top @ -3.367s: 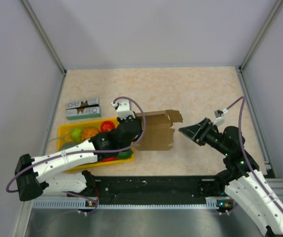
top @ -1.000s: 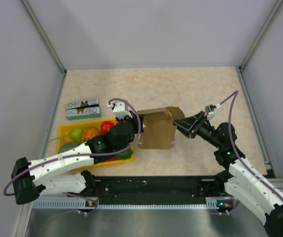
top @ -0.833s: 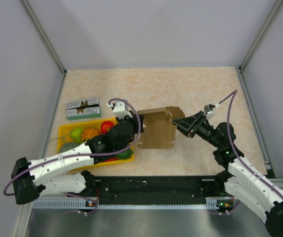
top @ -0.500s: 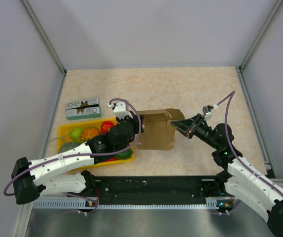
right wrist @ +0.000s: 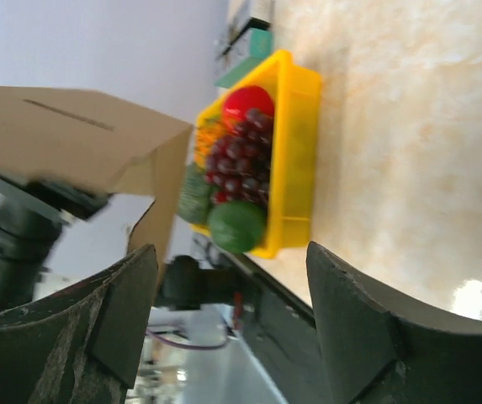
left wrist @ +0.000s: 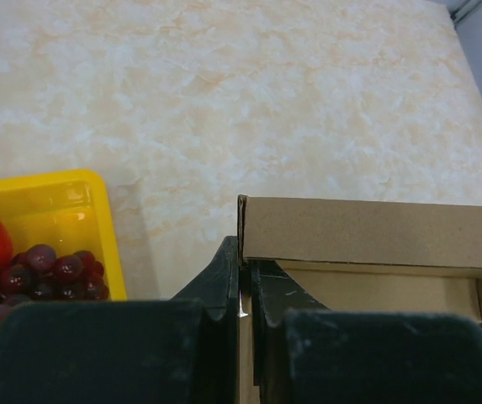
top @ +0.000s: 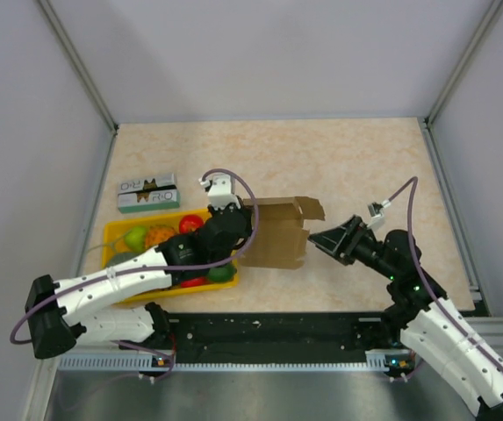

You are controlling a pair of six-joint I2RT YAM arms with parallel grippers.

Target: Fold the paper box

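The paper box (top: pixel 279 231) is brown kraft cardboard, partly folded, held off the table at the centre. My left gripper (top: pixel 245 219) is shut on the box's left wall; in the left wrist view the thin cardboard edge (left wrist: pixel 242 278) sits pinched between the two black fingers, with a folded panel (left wrist: pixel 375 231) beyond them. My right gripper (top: pixel 321 239) is open and empty, just right of the box and apart from it. In the right wrist view the box (right wrist: pixel 72 139) hangs at upper left, beyond the spread fingers.
A yellow tray (top: pixel 113 233) of toy fruit lies at the left under my left arm, and shows in the right wrist view (right wrist: pixel 295 160). A green-and-white printed carton (top: pixel 147 192) lies behind it. Grey walls close in the table on three sides.
My right gripper, which was against the box's right flap, has drawn back to the right and down, off the box. The flap still sticks out. My left gripper still holds the box.
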